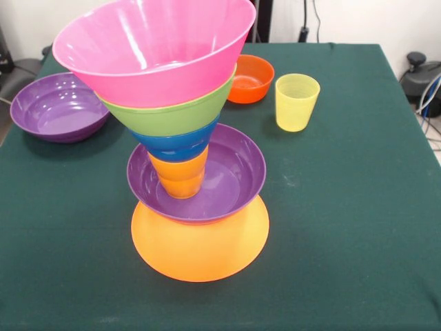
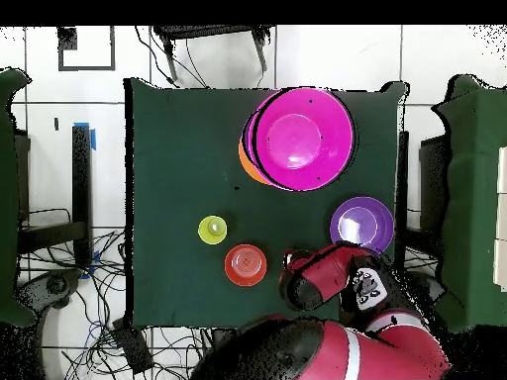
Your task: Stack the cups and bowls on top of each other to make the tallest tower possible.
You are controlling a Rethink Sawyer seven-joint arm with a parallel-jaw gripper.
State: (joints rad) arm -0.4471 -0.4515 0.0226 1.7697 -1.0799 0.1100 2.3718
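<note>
The tower stands mid-table in the front view. From the bottom it is an upturned yellow-orange bowl (image 1: pixel 200 248), a purple bowl (image 1: pixel 238 172), an orange cup (image 1: pixel 180 176), a blue bowl (image 1: pixel 176 143), a green bowl (image 1: pixel 172 115) and a big pink bowl (image 1: pixel 155 58) on top. From overhead only the pink bowl (image 2: pixel 297 137) and an orange rim (image 2: pixel 244 164) show. Loose on the table are a second purple bowl (image 1: pixel 58 107), an orange-red bowl (image 1: pixel 251 79) and a yellow cup (image 1: pixel 297 102). The red-pink cup is out of view. My gripper (image 2: pixel 295 269) is down near the table top.
In the overhead view the loose purple bowl (image 2: pixel 361 225) lies just beside my red arm (image 2: pixel 342 282). The orange-red bowl (image 2: pixel 245 264) and yellow cup (image 2: pixel 212 230) sit close to the table's robot-side edge. Cables lie on the floor around the table.
</note>
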